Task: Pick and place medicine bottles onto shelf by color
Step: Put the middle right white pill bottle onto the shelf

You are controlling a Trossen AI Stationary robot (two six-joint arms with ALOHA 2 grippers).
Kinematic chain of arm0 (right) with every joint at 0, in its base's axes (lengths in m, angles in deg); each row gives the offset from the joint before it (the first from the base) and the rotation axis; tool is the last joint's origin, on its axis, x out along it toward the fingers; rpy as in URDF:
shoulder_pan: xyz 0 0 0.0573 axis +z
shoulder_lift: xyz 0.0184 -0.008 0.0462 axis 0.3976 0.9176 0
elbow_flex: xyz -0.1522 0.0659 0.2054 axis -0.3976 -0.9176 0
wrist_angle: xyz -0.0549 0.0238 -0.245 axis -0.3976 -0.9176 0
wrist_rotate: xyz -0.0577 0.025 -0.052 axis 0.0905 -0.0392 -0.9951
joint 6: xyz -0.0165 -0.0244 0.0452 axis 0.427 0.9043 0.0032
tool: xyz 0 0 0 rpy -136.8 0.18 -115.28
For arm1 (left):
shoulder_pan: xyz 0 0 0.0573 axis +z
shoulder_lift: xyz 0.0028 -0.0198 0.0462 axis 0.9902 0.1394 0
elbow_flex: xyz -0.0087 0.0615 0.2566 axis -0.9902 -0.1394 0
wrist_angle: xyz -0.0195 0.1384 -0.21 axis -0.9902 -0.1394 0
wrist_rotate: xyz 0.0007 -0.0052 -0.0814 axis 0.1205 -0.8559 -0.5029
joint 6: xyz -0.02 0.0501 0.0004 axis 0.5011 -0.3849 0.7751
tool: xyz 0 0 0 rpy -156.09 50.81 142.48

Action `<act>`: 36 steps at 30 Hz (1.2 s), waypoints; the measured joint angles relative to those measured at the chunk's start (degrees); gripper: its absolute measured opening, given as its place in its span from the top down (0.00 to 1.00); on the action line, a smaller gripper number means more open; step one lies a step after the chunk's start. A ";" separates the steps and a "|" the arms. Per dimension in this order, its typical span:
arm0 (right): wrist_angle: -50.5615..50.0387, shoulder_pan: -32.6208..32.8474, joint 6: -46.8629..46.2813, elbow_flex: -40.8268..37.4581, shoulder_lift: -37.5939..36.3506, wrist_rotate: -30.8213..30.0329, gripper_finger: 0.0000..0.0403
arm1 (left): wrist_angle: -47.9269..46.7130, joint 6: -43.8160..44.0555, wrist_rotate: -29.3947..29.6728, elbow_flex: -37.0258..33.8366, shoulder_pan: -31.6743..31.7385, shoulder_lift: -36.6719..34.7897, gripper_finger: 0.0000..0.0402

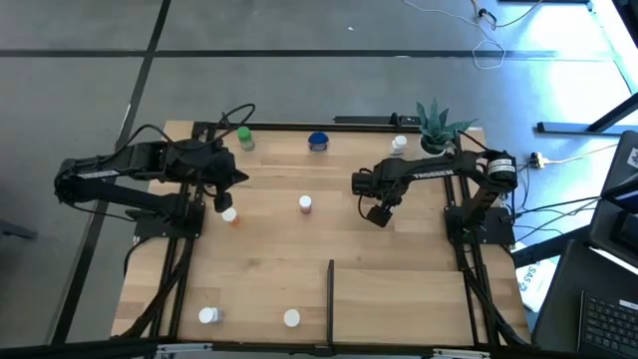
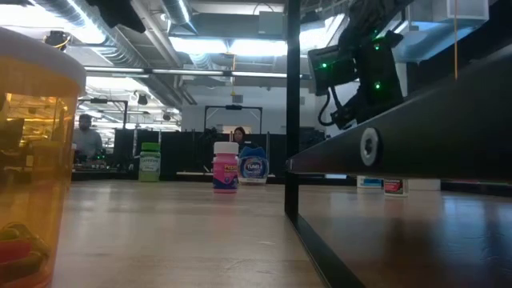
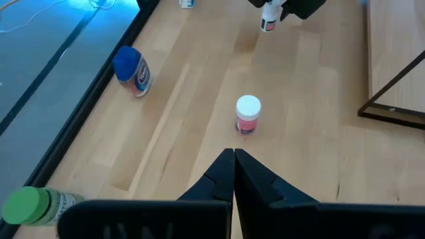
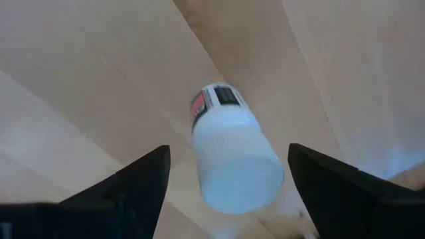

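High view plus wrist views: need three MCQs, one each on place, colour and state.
1. Where is the blue bottle?
A) table centre
B) along the table edge, between the green bottle and the plant
C) at a table corner

2. What colour is the cap of the pink bottle?
A) white
B) green
C) black

3. What state is the right end effector in?
A) shut on a bottle
B) shut, empty
C) open, fingers either side of a white bottle, apart from it

Key: B, the high view shows it in that row. A, the left wrist view shows the white cap. C, the right wrist view shows gaps on both sides.
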 joint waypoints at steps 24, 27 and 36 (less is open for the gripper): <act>1.27 0.04 0.49 -0.60 -0.11 0.02 0.61 | -0.02 0.17 0.00 0.00 0.00 0.02 1.00; 1.32 0.04 1.61 -0.56 -0.11 0.02 0.62 | -0.02 0.17 0.00 0.00 0.00 0.02 1.00; -1.56 1.62 6.08 5.24 -0.23 1.48 0.60 | -0.03 0.16 0.00 0.00 0.00 0.02 1.00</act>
